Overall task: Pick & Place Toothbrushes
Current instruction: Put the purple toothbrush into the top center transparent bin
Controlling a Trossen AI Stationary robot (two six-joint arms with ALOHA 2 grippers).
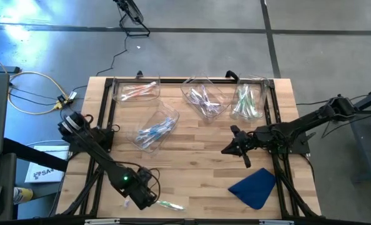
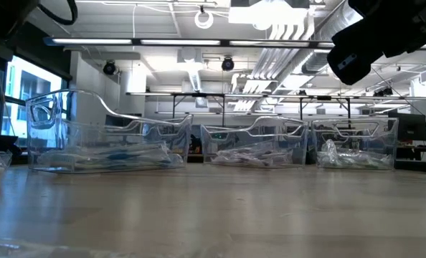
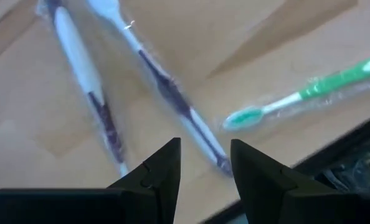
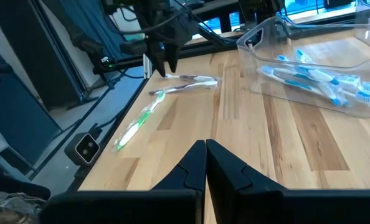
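While my left gripper (image 3: 202,163) hangs with its jaws spread just over the purple toothbrushes (image 3: 172,93) near the table's (image 1: 198,137) front edge, I think I must drop and pinch one next; my right gripper (image 4: 205,163) waits pressed together.

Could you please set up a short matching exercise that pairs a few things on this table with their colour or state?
Things:
1. cloth
2. left gripper
3. right gripper
4. loose toothbrush nearest the table edge

Colour or state:
A. shut, holding nothing
B. green and white
C. blue
D. open above two purple toothbrushes

Pairs: 1-C, 2-D, 3-A, 4-B
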